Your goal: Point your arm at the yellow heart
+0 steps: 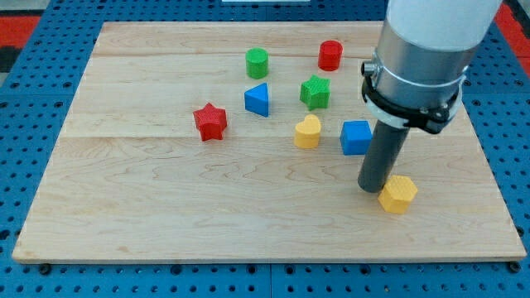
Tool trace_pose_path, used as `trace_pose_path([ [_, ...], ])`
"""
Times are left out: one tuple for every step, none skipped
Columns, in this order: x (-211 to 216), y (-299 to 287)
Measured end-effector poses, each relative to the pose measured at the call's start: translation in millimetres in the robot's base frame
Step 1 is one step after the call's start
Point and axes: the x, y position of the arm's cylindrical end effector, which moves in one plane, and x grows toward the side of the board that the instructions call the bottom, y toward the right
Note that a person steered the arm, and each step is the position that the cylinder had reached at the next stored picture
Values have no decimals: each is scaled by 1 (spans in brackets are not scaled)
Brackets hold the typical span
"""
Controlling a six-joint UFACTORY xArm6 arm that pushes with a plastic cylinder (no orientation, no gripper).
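- Heart first: the yellow heart (307,132) lies flat on the wooden board (149,207), a little right of the view's centre, with its lobes turned toward the view's top.
- Neighbours stand close around it: the blue cube (356,136) just beside it on the view's right, the green star-like block (315,92) just above, and the blue triangle (257,99) up and to the view's left. It seems to touch none of them.
- My tip (372,189) sits down and to the view's right of the heart, below the blue cube and right against the yellow hexagon block (398,194); whether they actually touch, I cannot tell.
- Pincer: there is none on this arm, only a plain rod, so nothing spreads, closes or pinches.
- Handling, as a judgement: the heart looks like a small, rigid, light plastic piece on smooth wood, so it would likely slide or spin at the slightest nudge. It does not look fragile.
- Taking hold is not possible, and the task asks only for pointing. The open side is the heart's lower edge, toward the view's bottom, where bare board lies.
- Risk: a straight path up-left passes near the blue cube's lower corner, and the yellow hexagon block could get dragged along.
- Farther off lie the red star (210,122), green cylinder (257,63) and red cylinder (330,55), well clear.
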Motion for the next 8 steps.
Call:
trace_pose_path([
  [16,17],
  [24,29],
  [26,13],
  [33,-12],
  [31,-46],
  [19,-89],
  [-5,-116],
  [-38,-112],
])
